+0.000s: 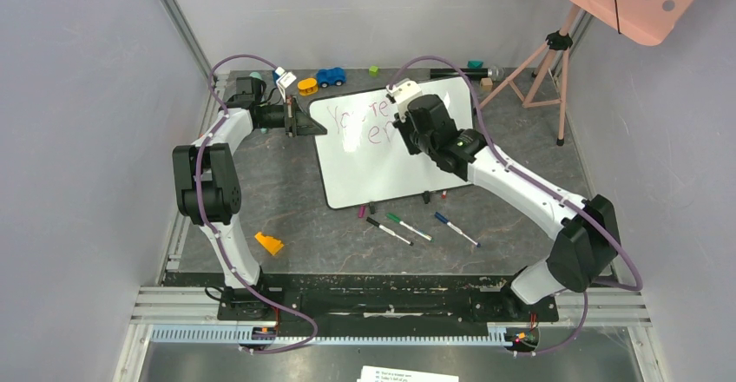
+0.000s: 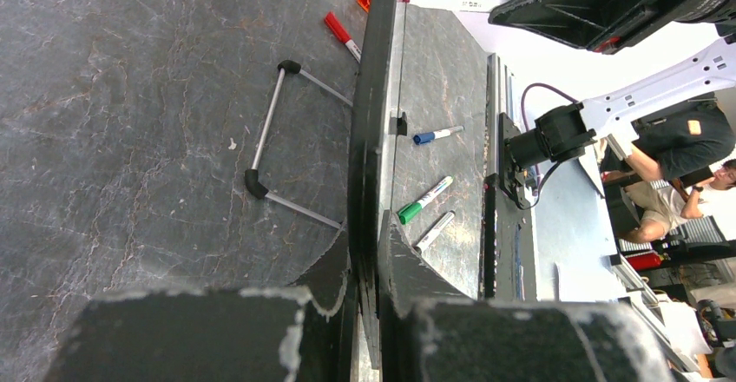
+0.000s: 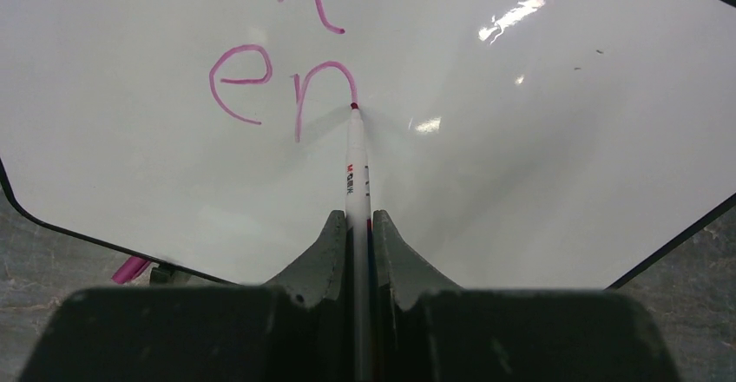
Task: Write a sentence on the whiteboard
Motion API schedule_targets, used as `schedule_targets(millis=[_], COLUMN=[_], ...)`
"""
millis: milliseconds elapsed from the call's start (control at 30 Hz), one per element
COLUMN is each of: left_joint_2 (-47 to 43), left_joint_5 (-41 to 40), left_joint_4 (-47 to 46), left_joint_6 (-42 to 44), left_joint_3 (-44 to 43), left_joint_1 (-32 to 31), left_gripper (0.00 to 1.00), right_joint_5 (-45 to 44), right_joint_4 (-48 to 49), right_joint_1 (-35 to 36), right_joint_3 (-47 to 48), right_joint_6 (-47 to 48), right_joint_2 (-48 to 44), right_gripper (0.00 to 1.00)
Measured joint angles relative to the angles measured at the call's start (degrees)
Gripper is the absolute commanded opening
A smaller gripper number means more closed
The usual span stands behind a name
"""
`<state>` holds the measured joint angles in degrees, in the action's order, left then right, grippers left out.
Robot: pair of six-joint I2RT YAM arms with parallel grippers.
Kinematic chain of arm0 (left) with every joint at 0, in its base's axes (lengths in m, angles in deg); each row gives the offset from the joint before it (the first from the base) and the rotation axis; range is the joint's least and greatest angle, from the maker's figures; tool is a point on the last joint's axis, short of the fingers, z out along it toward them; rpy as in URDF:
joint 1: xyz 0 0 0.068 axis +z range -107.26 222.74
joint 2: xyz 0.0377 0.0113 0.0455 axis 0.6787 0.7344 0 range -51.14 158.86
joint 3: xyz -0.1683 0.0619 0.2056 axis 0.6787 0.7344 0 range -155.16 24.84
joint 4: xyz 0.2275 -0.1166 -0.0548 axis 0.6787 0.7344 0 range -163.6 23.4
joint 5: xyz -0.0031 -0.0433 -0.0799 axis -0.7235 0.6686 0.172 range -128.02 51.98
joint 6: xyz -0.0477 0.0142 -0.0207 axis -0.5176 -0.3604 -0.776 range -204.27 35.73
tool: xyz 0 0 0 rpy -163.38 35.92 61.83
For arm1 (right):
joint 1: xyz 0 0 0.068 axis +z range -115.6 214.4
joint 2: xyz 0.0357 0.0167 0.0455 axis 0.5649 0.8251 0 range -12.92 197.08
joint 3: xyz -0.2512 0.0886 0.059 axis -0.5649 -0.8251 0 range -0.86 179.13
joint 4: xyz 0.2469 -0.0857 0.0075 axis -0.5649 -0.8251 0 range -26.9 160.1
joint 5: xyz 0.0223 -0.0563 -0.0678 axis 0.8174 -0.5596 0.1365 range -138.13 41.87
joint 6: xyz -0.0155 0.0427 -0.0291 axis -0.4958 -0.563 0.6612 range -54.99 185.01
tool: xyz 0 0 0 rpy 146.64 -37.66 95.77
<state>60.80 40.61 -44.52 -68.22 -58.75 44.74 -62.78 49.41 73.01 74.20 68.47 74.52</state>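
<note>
The whiteboard (image 1: 375, 165) stands tilted at the table's middle, with pink letters of the sentence (image 1: 364, 121) on it. In the right wrist view the whiteboard (image 3: 521, 139) shows "en" (image 3: 278, 87) under an upper line of letters. My right gripper (image 3: 357, 226) is shut on a white marker (image 3: 356, 174); its pink tip touches the board at the end of the "n". In the top view the right gripper (image 1: 406, 123) is over the board. My left gripper (image 2: 369, 260) is shut on the whiteboard's left edge (image 2: 373, 104), shown edge-on; in the top view the left gripper (image 1: 305, 123) is at that edge.
Black, green and blue markers (image 1: 408, 226) lie in front of the board, with a pink cap (image 1: 361, 212). An orange piece (image 1: 268, 243) lies front left. Toys (image 1: 330, 76) sit behind the board. A tripod (image 1: 547, 61) stands back right. A red marker (image 2: 342, 35) lies behind the board.
</note>
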Motion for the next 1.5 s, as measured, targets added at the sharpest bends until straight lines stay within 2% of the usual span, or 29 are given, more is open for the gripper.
schedule_targets(millis=[800, 1500], left_joint_2=[0.0, 0.0], left_joint_5=[0.1, 0.1], left_joint_4=[0.0, 0.0], left_joint_6=[0.0, 0.1], left_joint_3=[0.0, 0.0], left_joint_1=[0.0, 0.0], left_gripper=[0.02, 0.02], right_joint_5=[1.1, -0.4], right_joint_4=[-1.2, -0.9], right_joint_1=[-0.7, -2.6], right_joint_3=[-3.5, 0.5], right_joint_6=[-0.4, -0.4], right_joint_2=[-4.6, -1.0], right_gripper=[0.00, 0.00])
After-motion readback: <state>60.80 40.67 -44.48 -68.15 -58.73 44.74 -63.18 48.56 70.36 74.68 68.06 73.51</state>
